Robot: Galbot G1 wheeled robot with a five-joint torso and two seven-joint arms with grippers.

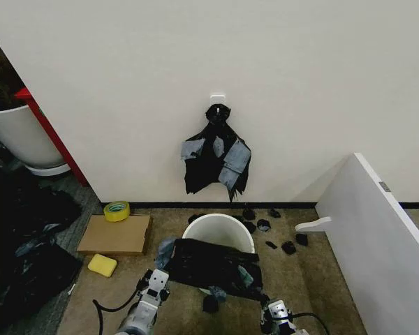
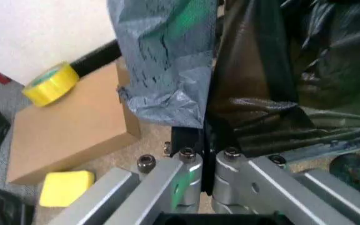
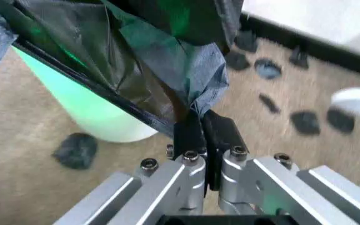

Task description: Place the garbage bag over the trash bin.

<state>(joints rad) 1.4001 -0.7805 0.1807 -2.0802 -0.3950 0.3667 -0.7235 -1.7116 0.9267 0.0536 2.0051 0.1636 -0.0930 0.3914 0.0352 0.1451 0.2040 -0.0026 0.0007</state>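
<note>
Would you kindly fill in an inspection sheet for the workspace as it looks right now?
Surface: brown carpet floor against a white wall.
Job's things: the garbage bag is stretched between both hands, draped across the near rim of the trash bin; the bin's far rim is uncovered.
Clutter: yellow tape roll on a cardboard sheet, yellow sponge, black scraps on the floor, patched black bag bunch hanging on the wall.
Grippers: left hand shut on the bag's edge; right hand likewise.
Cables: black cable by the left arm.
Surroundings: white panel on the right, black sheeting heap on the left.
</note>
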